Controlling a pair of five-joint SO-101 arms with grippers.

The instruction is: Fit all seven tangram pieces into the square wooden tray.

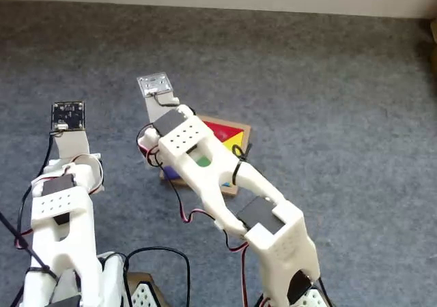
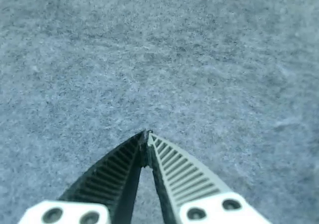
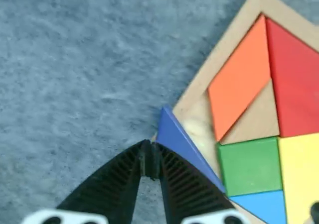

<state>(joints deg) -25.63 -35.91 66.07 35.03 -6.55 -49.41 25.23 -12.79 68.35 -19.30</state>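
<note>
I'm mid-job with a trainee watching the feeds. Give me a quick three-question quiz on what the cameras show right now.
1. True or false: the left gripper holds a tangram piece.
2. The dark blue triangle is: A) seated flat inside the tray; B) lying over the tray's rim at a corner; C) in the left gripper.
3. Fill in: the right gripper, beside that triangle, is ___ (open/shut).
Key: 1 false, it is shut over bare carpet. 2 B. 3 shut.
</note>
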